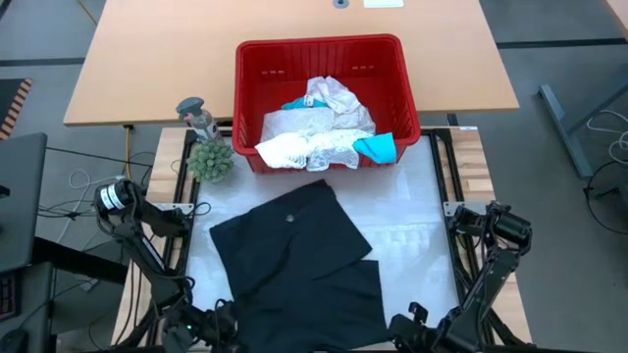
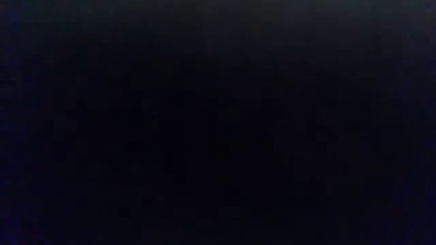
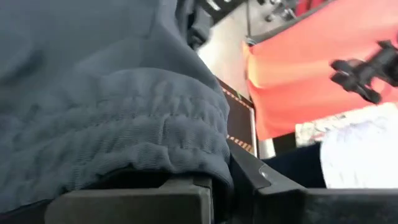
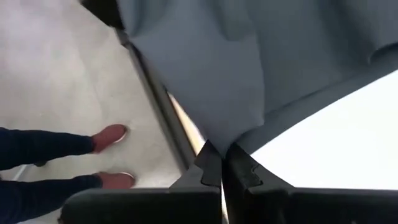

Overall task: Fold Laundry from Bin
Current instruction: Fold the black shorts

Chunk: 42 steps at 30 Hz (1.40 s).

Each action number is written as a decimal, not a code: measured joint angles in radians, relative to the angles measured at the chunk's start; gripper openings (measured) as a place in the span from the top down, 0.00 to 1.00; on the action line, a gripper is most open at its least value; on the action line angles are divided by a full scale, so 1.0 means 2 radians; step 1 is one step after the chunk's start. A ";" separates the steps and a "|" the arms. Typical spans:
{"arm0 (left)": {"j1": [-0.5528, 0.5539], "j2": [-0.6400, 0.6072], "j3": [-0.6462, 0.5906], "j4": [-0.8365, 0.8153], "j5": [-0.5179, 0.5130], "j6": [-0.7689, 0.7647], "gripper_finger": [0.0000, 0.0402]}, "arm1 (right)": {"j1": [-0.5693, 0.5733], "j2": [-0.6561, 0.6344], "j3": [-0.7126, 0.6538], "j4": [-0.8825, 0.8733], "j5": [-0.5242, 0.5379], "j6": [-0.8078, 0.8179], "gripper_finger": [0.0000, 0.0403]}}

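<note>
High view: the black garment (image 1: 299, 260) is seen spread flat on the white-covered bench (image 1: 412, 211), one corner pointing toward the bin (image 1: 324, 98) and its near edge reaching the bench's front edge. White lacy pieces (image 1: 314, 137) and a teal piece (image 1: 378, 147) are heaped in the red bin, which stands beyond the garment, with a small green plant (image 1: 211, 160) just beside the bin's left corner. The left end effector (image 1: 224, 328) is placed at the garment's near-left corner and the right end effector (image 1: 410, 328) at its near-right side; each arm is nearest to its own corner, and the cloth extends away from both toward the bin.

Low view: nothing can be made out, as the picture is dark throughout.

Left wrist view: the left end effector's fingers (image 3: 186, 193) are closed flat on a ribbed hem of the dark cloth, which is bunched over them. A flat orange-red surface is seen farther off.

Right wrist view: the right end effector's fingers (image 4: 217, 171) are pinched shut on a point of the same dark fabric, which hangs from them. Beyond the bench edge, a person's legs and shoes (image 4: 109, 137) are seen on the floor.

The near edge is judged to be gripped at both ends, so a fold would carry it away from the arms, toward the bin.
</note>
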 joint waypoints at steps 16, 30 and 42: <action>0.003 -0.068 0.000 0.022 -0.046 0.025 1.00 | -0.067 0.000 0.125 -0.212 0.024 -0.013 0.95; -0.004 -0.135 0.000 -0.231 -0.093 -0.072 1.00 | -0.262 -0.001 0.205 -0.309 0.078 -0.256 0.95; -0.004 -0.188 0.000 -0.242 -0.212 -0.048 1.00 | -0.390 -0.029 0.205 -0.281 0.066 -0.393 0.95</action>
